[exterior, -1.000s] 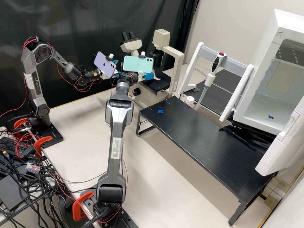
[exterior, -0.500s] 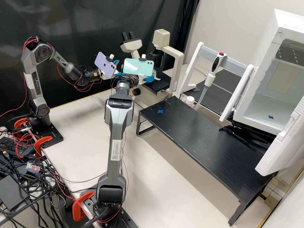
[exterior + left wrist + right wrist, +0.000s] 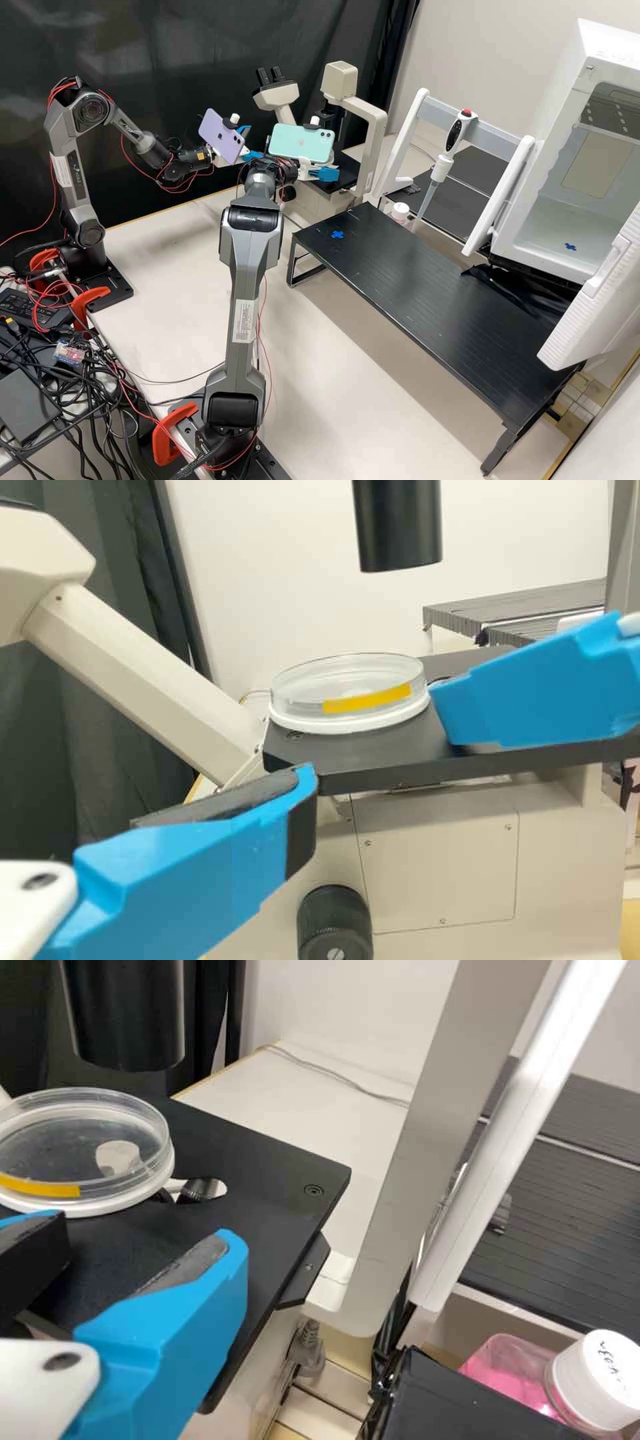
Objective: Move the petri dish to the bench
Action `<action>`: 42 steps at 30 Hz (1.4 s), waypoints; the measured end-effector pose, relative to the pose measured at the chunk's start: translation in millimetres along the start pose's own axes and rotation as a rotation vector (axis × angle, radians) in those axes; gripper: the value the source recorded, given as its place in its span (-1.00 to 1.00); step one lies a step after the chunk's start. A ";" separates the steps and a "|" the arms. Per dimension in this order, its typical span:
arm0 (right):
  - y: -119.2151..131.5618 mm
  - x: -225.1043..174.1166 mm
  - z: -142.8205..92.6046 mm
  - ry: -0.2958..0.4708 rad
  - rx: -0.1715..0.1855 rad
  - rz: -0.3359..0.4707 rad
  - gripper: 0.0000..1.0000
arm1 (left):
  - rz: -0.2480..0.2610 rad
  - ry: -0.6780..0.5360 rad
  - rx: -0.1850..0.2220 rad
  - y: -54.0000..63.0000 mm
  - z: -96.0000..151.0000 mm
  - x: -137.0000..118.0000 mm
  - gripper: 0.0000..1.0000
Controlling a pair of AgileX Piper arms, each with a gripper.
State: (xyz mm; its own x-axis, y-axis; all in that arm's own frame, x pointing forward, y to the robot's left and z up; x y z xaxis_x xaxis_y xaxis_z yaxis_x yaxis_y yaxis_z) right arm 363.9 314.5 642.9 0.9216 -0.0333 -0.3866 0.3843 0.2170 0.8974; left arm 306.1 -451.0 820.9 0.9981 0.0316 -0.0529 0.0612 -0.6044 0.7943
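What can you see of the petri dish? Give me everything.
The petri dish is round, shallow and clear, plastic by its look, with a white bottom rim and a yellow strip on its side wall. It lies flat on the microscope's black stage. The left gripper and right gripper are open close by; whether either touches it, I can't tell.

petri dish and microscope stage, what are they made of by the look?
Petri dish: clear, glossy, likely plastic, though glass is possible; see-through walls with bright rim highlights. Microscope stage: probably painted or anodised metal, satin black; flat, crisp-edged plate with a recessed screw.
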 end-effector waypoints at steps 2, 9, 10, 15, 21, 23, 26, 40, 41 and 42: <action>0.2 -0.3 0.1 0.000 0.000 0.000 1.00 | 0.000 0.000 0.000 0.0 0.0 0.0 1.00; -0.3 -0.3 0.6 -0.001 -0.001 -0.001 1.00 | 0.000 0.000 0.000 0.0 0.0 0.0 1.00; 0.1 -0.3 0.1 0.000 0.000 0.000 1.00 | 0.000 0.000 0.000 0.0 0.0 0.0 1.00; 1.8 -0.6 -1.3 0.004 -0.001 0.004 1.00 | 0.000 0.000 0.000 0.0 0.0 0.0 1.00; 1.8 -0.6 -1.3 0.004 -0.004 0.004 1.00 | 0.000 0.000 0.000 0.0 0.0 0.0 1.00; 1.8 -0.6 -1.3 0.004 -0.004 0.004 1.00 | 0.000 0.000 0.000 0.0 0.0 0.0 1.00; 1.8 -0.6 -1.3 0.004 -0.004 0.004 1.00 | 0.000 0.000 0.000 0.0 0.0 0.0 1.00; 4.5 -10.0 -3.1 0.011 0.001 -0.001 1.00 | 0.000 0.000 0.000 0.0 0.0 0.0 1.00; 4.1 -11.7 -4.9 0.016 0.001 -0.002 1.00 | 0.000 0.000 0.000 0.0 0.0 0.0 1.00; 4.8 -12.8 -5.8 0.019 0.002 -0.001 1.00 | 0.000 0.000 0.000 0.0 0.0 0.0 1.00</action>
State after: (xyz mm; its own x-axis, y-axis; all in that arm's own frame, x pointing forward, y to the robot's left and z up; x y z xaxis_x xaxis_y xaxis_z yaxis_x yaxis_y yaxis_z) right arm 353.7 321.7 650.8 0.9199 -0.0147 -0.3919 0.3857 0.2149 0.8972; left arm 306.1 -451.0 820.9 0.9981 0.0316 -0.0529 0.0612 -0.6044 0.7943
